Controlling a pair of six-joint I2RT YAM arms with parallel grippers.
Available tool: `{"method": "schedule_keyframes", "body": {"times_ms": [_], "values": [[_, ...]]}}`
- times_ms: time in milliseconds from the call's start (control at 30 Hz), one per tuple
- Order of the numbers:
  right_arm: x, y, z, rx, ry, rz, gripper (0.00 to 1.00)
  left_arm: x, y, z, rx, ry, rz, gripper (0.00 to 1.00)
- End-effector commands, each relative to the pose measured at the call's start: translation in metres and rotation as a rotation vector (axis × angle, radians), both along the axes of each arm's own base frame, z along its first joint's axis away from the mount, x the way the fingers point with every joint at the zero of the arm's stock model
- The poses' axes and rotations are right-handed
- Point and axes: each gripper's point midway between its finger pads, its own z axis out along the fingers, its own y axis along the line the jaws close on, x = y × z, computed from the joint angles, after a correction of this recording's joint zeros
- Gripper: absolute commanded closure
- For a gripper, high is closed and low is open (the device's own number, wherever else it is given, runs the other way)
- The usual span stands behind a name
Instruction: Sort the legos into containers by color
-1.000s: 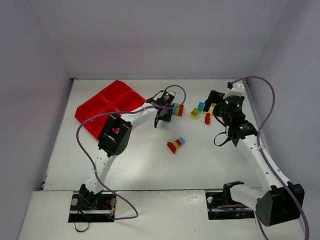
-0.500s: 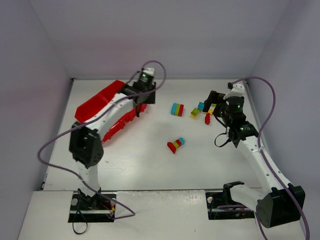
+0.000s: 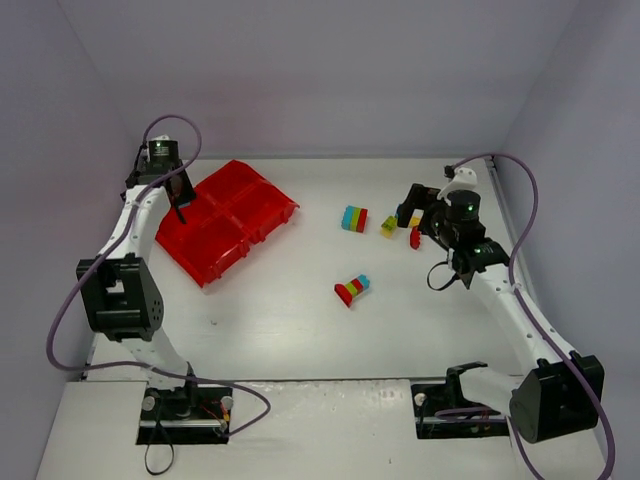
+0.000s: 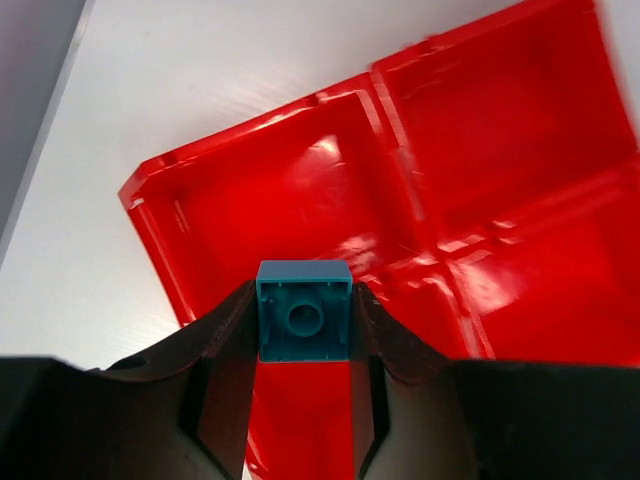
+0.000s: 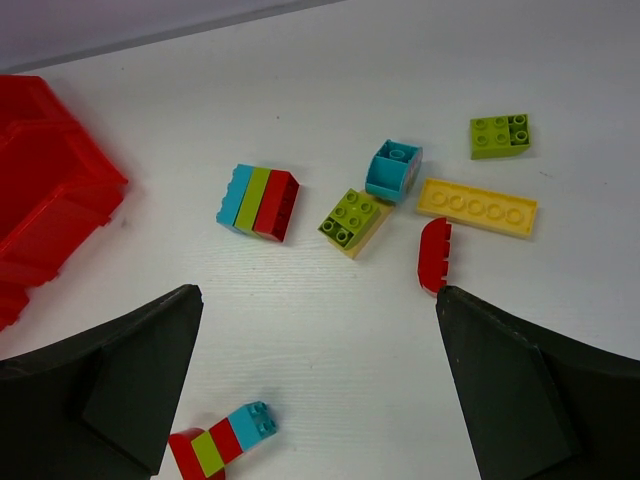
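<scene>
so, got the left pincer point(image 4: 305, 290) clamped on a single teal brick point(image 4: 305, 330), hollow underside facing the wrist cam. hanging over the red tray point(image 4: 300, 190), roughly above the compartment at the left of the left wrist view; can't tell the height above it. from the top view, sits at the tray's left edge, upper left of the frame, with the tray lying diagonal on the white counter point(image 3: 280, 320).

got the right pincer point(image 5: 318, 295) spread wide apart, gripping nothing, over the loose bricks at the right of the top view. spotted in the right wrist view:
- teal-green-red stack point(image 5: 258, 202) left of centre
- green-on-yellow brick point(image 5: 353, 222) just beside a second teal piece point(image 5: 393, 170)
- yellow plate point(image 5: 477, 207) with a red curved piece point(image 5: 434, 256) near its left end
- lime brick point(image 5: 500, 135) at upper right
- mixed stack point(image 5: 222, 440) at the bottom, well apart from the others
</scene>
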Motion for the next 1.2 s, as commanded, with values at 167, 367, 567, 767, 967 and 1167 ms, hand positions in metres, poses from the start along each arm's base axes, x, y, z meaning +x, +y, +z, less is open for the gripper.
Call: {"method": "schedule_keyframes", "body": {"times_ms": [167, 367, 567, 767, 967, 1167], "values": [[0.012, 0.004, 0.030, 0.029, -0.086, 0.010, 0.00, 0.039, 0.039, -0.034, 0.036, 0.028, 0.079, 1.00], [0.010, -0.004, 0.023, 0.008, -0.072, -0.028, 0.00, 0.048, 0.047, -0.058, 0.031, 0.086, 0.100, 0.88], [0.012, -0.010, 0.015, -0.007, -0.053, -0.049, 0.00, 0.044, 0.047, -0.059, 0.028, 0.089, 0.101, 0.51], [0.021, -0.022, 0.009, -0.004, -0.028, -0.107, 0.00, 0.042, 0.046, -0.050, 0.030, 0.073, 0.098, 0.40], [0.035, -0.048, 0.001, 0.015, 0.011, -0.213, 0.08, 0.041, 0.020, -0.012, -0.016, -0.004, 0.035, 0.40], [0.053, -0.072, -0.018, -0.002, 0.080, -0.358, 0.19, 0.031, -0.049, 0.025, 0.005, -0.058, -0.151, 0.40]]}}
